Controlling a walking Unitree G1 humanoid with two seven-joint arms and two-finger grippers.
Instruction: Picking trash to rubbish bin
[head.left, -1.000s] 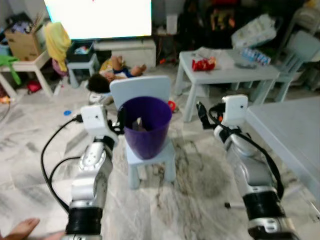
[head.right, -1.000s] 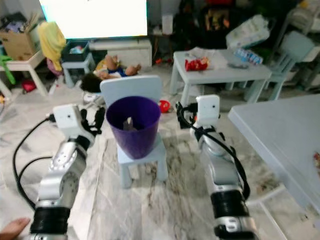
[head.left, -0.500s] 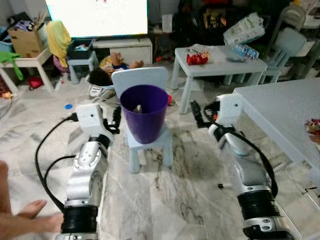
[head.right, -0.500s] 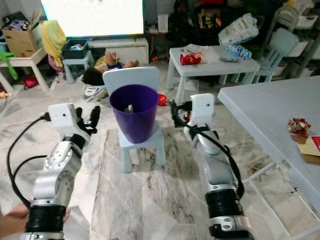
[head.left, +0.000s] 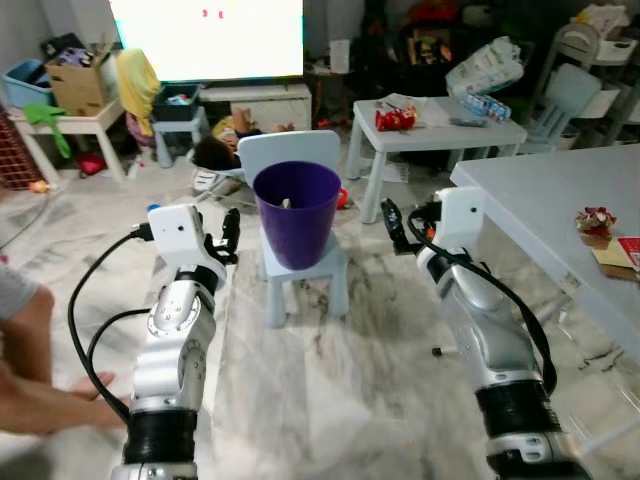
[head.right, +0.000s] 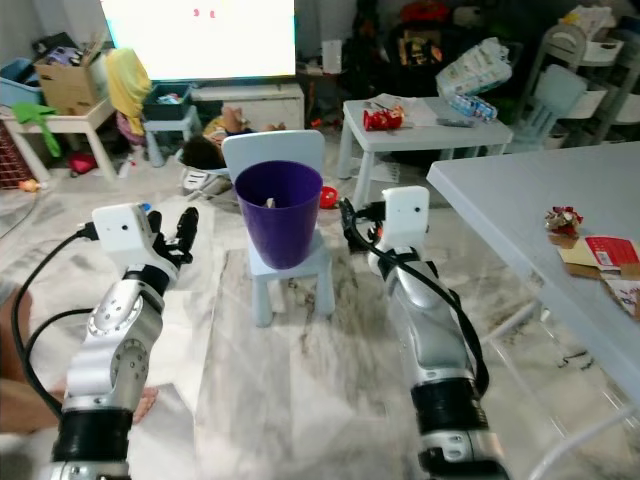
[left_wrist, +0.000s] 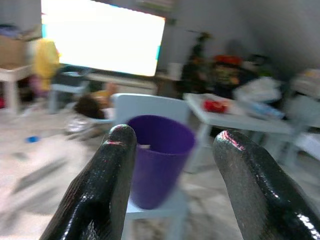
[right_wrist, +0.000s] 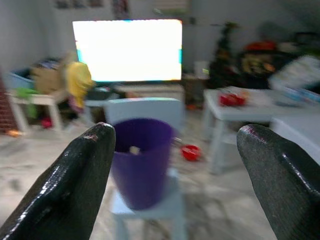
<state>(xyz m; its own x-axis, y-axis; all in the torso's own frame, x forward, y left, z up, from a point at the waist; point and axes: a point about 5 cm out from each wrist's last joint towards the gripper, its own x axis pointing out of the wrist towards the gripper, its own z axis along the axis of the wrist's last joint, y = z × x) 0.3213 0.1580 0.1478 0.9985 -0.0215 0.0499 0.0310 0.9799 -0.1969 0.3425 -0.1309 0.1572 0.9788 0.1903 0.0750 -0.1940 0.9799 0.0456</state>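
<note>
A purple bin (head.left: 297, 218) stands on a small pale-blue chair (head.left: 303, 277) ahead of me, with a pale scrap (head.left: 287, 203) inside it. My left gripper (head.left: 222, 236) hovers left of the bin, open and holding nothing. My right gripper (head.left: 392, 224) hovers right of it, also open and holding nothing. Both wrist views look between spread fingers at the bin (left_wrist: 161, 150) (right_wrist: 142, 160). On the grey table (head.right: 520, 215) at my right lie a red-wrapped bit of trash (head.right: 563, 218) and a flat brown and red packet (head.right: 600, 254).
A person's leg shows at the lower left, close to my left arm. A low white table (head.left: 440, 125) with packets stands behind on the right. A small figure (head.left: 222, 148) lies on the floor behind the chair. Marble floor lies before the chair.
The camera has drawn back, so the bin looks smaller and the grey table's trash has come into view. Both arms have moved a little. The person's leg has come further in.
</note>
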